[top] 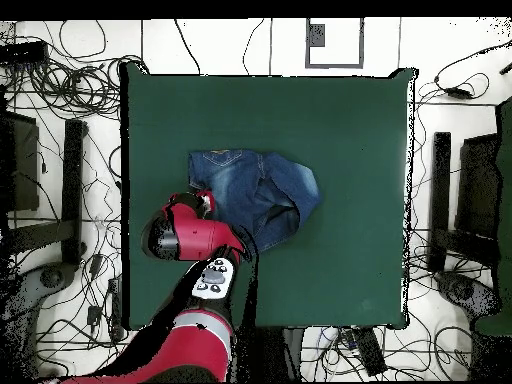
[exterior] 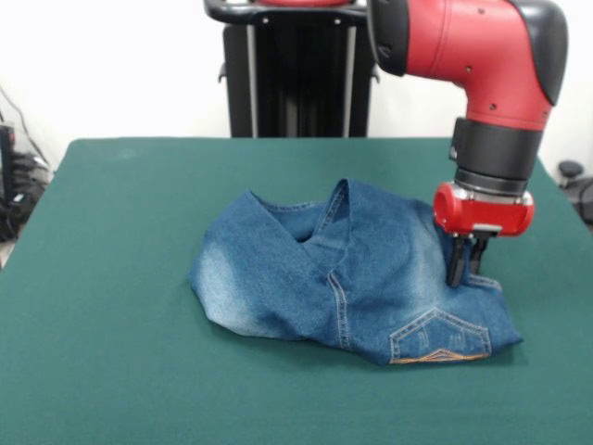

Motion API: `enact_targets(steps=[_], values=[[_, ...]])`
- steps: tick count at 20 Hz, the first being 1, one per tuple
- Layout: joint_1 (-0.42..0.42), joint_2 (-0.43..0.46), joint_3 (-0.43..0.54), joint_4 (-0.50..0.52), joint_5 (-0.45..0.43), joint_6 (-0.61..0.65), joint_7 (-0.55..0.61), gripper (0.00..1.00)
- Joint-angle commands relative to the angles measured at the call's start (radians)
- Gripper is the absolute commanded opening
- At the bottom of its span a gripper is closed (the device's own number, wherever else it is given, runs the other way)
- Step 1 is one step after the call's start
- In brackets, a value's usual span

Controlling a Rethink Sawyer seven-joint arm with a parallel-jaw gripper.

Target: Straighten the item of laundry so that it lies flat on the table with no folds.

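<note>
The blue denim jeans [exterior: 352,278] lie crumpled and folded over on themselves in a heap at the middle of the dark green table [exterior: 120,371]. One orange-stitched back pocket faces the front edge. My gripper [exterior: 465,276] stands upright at the heap's right edge in the front view. Its fingers are close together and pinch the denim right at table level. In the overhead view the jeans [top: 262,188] lie left of the table's [top: 360,120] centre, and the arm's red wrist [top: 190,225] covers the gripper.
The black pedestal [exterior: 296,74] stands behind the table's far edge. Cables and black stands [top: 70,180] lie on the floor all round the table. Green cloth stretches wide on every side of the jeans.
</note>
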Motion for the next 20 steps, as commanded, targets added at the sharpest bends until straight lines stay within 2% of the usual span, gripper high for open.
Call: enact_targets(steps=[1, 20], values=[[0.000, 0.067, 0.082, 0.035, 0.045, 0.052, 0.231, 0.00], [0.005, 0.073, 0.077, 0.026, 0.047, 0.065, 0.225, 0.00]])
